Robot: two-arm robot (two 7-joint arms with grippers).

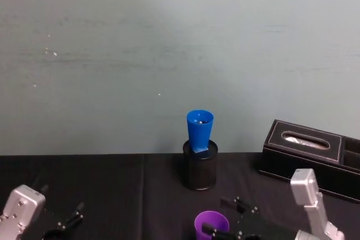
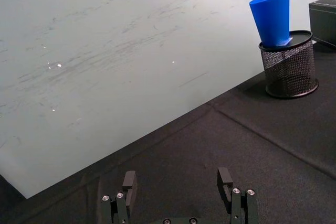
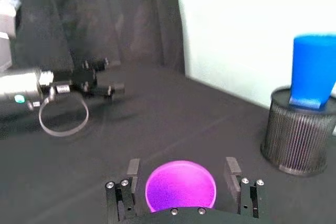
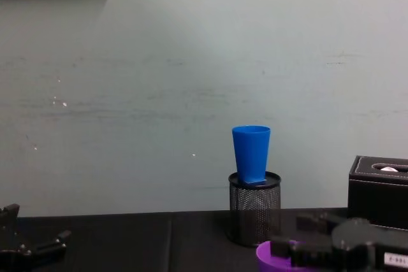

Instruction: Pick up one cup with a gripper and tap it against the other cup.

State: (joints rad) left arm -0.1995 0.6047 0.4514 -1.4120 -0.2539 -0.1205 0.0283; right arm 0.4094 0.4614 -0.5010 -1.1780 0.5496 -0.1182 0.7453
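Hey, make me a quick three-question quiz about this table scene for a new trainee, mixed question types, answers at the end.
1. True or false: the blue cup stands directly on the table.
2. Multiple choice: the purple cup sits A) between the fingers of the right end effector, B) inside the mesh pen holder, C) on the tissue box.
3. Fill in: the left end effector is open and holds ____.

Key:
1. False; its base sits on the mesh pen holder, leaning a little.
2. A; whether the fingers press its wall cannot be told.
3. Nothing; it sits low over the black cloth at the robot's left.
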